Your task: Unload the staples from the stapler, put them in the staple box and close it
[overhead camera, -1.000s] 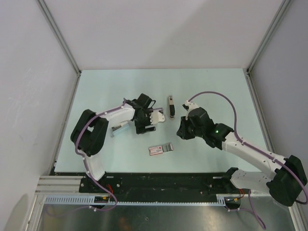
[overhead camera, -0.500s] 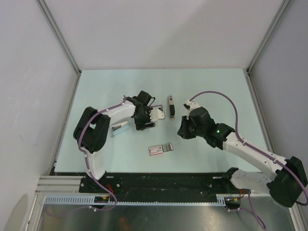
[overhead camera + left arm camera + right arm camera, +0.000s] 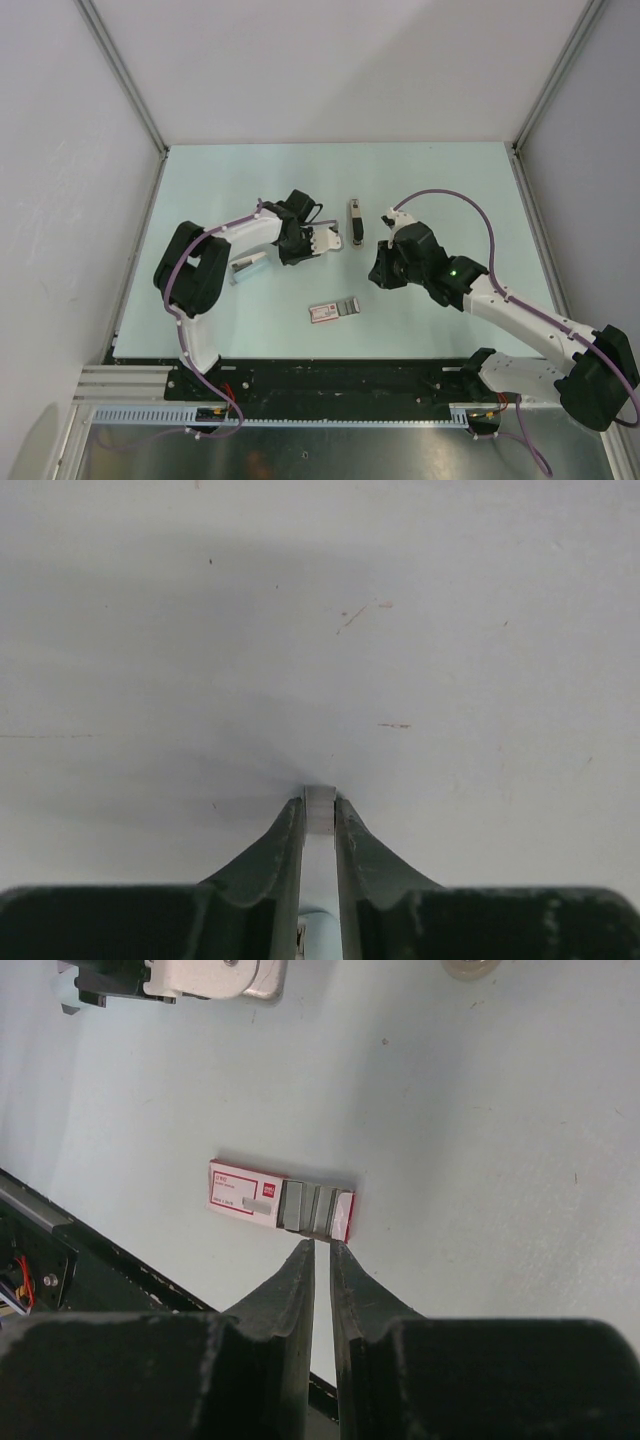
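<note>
When we look from above, the stapler (image 3: 250,268) lies on the table (image 3: 450,180) beside the left arm. In the left wrist view, the left gripper (image 3: 319,815) pinches a thin pale piece (image 3: 319,800). In the right wrist view, the right gripper (image 3: 322,1250) is almost closed on nothing, near the red-and-white box (image 3: 240,1192).

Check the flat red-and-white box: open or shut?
Apparently open: the flat red-and-white box lies with a grey inside exposed near one end, seen from the right wrist.

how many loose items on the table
3: the stapler beside the left arm, a dark narrow piece mid-table, the red-and-white box nearest the front. A pale strip looks pinched in the left gripper; the arms may hide more.
</note>
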Available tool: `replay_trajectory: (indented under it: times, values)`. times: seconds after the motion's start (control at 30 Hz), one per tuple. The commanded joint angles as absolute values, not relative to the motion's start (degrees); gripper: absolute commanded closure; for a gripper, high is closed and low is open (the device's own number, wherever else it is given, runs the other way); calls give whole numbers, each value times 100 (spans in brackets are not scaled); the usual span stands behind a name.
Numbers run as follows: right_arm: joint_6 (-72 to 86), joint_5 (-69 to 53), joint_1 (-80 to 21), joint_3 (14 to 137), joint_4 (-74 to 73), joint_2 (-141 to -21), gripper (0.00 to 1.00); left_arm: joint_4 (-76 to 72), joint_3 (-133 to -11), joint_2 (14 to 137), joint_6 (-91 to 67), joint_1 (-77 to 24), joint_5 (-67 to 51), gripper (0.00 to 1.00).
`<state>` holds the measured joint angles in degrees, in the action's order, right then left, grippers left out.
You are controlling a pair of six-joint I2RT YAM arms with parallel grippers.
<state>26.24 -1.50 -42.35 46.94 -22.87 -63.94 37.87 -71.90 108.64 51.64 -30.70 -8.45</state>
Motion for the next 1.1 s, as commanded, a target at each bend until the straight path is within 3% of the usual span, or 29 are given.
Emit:
replay_trajectory:
  times: [0.0,0.17,0.33,0.53,0.8,1.07]
  values:
    - [2566,-185,-4219,4702,-2248,-6293,84,3894,-7229,11107,5243,-3058,-971,82]
    - [2572,-192,-4230,4702,-2219,-6318,84,3907,-7216,11109,5179,-3090,-1037,85]
    - [2573,-202,-4236,4702,-2175,-6325,85,3938,-7292,11032,4976,-3105,-1146,99]
    - [2551,-331,-4198,4728,-1967,-6273,84,4197,-8086,10298,4043,-3068,-2368,100]
    - [2619,-714,-4144,4832,-1177,-5774,74,3900,-9615,9551,1528,-2861,-5498,100]
    - [3132,-1347,-3945,4834,113,-5353,62,979,-8931,9112,-2338,-2793,-6079,100]
